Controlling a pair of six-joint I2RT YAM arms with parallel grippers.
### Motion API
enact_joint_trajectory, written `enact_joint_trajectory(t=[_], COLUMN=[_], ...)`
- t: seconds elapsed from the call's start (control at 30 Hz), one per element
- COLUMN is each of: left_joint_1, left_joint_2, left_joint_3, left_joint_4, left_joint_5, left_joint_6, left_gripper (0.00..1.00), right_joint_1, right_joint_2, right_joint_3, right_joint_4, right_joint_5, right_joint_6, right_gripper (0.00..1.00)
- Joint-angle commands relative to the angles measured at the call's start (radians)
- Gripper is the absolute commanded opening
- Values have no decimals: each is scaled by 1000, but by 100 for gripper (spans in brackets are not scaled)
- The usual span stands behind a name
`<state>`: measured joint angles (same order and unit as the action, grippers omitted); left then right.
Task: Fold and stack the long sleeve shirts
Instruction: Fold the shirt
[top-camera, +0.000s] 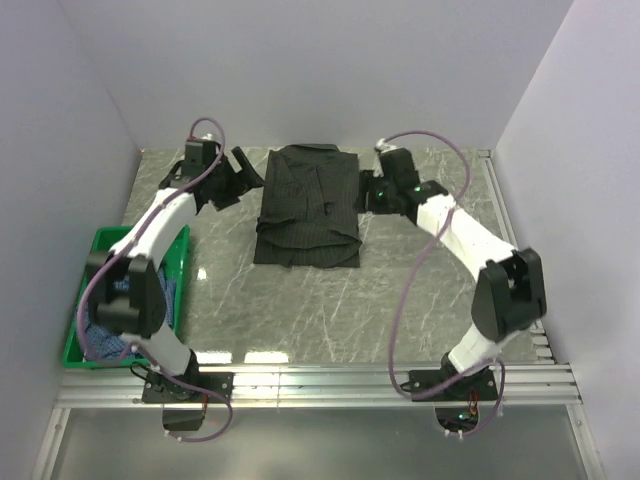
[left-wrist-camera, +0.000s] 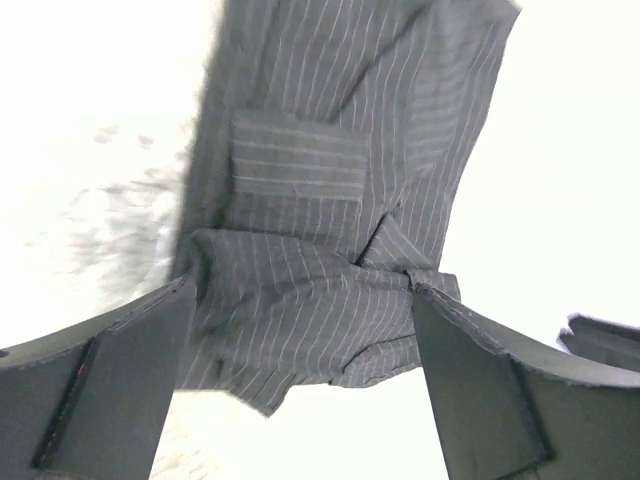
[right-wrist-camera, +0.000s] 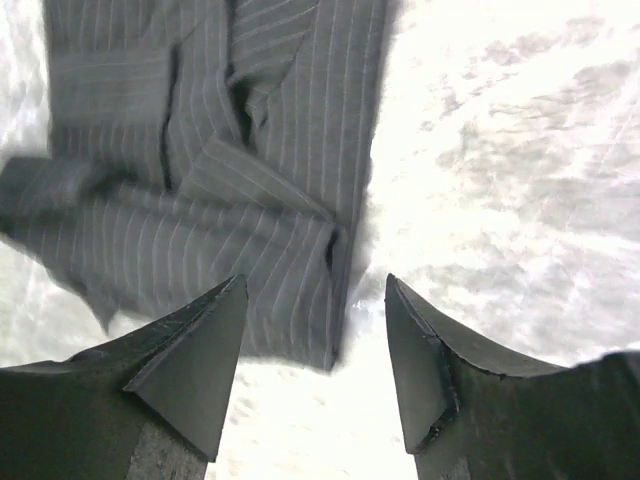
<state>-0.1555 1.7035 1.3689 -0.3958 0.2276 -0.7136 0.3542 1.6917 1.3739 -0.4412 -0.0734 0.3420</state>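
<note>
The black pinstriped shirt (top-camera: 308, 205) is flanked by left fingers (left-wrist-camera: 120, 390) at nine o'clock and right fingers (right-wrist-camera: 190, 370) at three, both spread and empty.

The gap between the left gripper (top-camera: 245, 172) and the right gripper (top-camera: 362, 192) is being filled by the folded pinstriped shirt (top-camera: 308, 205); bare tabletop (top-camera: 300, 310) is being left free behind both.

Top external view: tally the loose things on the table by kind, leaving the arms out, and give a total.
Shirts: 2, namely the black pinstriped cloth shirt, lying folded, and the blue cloth shirt, bunched in the crate and mostly hidden by the left arm.
Crates: 1, the green plastic crate.
Total: 3
</note>
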Motion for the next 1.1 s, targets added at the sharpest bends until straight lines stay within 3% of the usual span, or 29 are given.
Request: enact_joint_trajectory(t=[0.0, 0.17, 0.43, 0.63, 0.83, 1.07], left_joint_1=[2, 14, 30, 33, 36, 39], left_joint_2=[-168, -281, -524, -582, -564, -571], left_joint_3=[-45, -152, -344, -424, -427, -436], left_joint_4=[-37, -81, -60, -31, -28, -25], left_joint_5=[-164, -255, -433, -502, -476, -468], left_joint_6=[83, 123, 143, 155, 154, 154], left_gripper=[96, 96, 95, 95, 95, 94], right_joint_1=[172, 371, 603, 673, 695, 695], right_joint_2=[-118, -106, 123, 262, 318, 329], right_joint_3=[-64, -141, -76, -46, -59, -27], right_joint_4=[7, 15, 2, 35, 113, 114], right_joint_5=[171, 319, 558, 721, 879, 890], right_joint_6=[-223, -388, -492, -540, -577, -584], right_gripper=[65, 61, 59, 59, 59, 57])
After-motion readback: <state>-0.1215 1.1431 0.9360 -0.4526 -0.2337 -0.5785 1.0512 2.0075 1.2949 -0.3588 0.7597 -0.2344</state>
